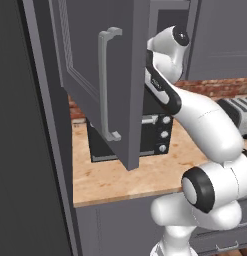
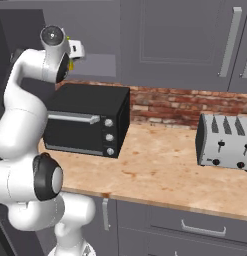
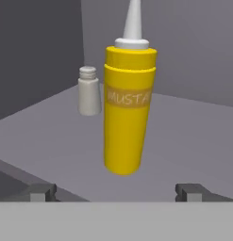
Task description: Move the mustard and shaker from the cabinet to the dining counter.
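Mustard (image 3: 128, 113) stands upright on the grey shelf (image 3: 184, 141) inside the cabinet (image 1: 100, 75), nozzle up, label facing the hand cam. Shaker (image 3: 89, 92) sits just behind it to the left, farther in, upright, near but not touching. Gripper (image 3: 116, 192) is in front of the mustard, fingers (image 3: 42, 192) spread wide w/ the bottle centred in the gap between them (nothing held, tips short of the bottle). In the left base view the cabinet door hangs open, bar handle (image 1: 107, 85) facing out, and the arm (image 1: 205, 120) reaches up behind it into the cabinet. Below: wood worktop (image 2: 160, 170) w/ black toaster oven (image 2: 87, 120) under the cabinet and a steel toaster (image 2: 225, 142) well to the right by the brick wall (image 2: 165, 107). Grey drawers (image 2: 195, 227) below the worktop.
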You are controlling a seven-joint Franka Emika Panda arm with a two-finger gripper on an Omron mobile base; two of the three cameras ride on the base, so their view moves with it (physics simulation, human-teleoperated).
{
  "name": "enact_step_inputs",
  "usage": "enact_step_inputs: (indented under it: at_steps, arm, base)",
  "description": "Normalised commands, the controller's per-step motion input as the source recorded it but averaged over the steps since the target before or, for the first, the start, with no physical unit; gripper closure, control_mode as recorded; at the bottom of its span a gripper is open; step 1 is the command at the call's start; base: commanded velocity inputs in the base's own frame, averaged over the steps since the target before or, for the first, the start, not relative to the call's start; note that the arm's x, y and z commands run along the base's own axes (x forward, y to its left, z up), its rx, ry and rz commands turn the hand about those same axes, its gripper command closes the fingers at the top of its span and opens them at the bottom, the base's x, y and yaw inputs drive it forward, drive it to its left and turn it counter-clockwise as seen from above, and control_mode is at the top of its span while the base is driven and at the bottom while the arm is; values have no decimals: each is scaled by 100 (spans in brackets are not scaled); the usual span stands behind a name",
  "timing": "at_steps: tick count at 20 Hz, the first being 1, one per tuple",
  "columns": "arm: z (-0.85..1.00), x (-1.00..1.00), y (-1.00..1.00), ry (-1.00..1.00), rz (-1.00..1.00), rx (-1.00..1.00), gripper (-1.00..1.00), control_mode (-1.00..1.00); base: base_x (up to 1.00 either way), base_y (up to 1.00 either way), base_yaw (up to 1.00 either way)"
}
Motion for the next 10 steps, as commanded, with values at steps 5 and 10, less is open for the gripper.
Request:
enact_step_inputs:
  at_steps: [5, 10]
  arm:
    - [0, 33, 4, 0, 0, 0, -100, -100]
    - [0, 29, 10, 0, 0, 0, -100, -100]
  base:
    - [0, 0, 0]
    - [0, 0, 0]
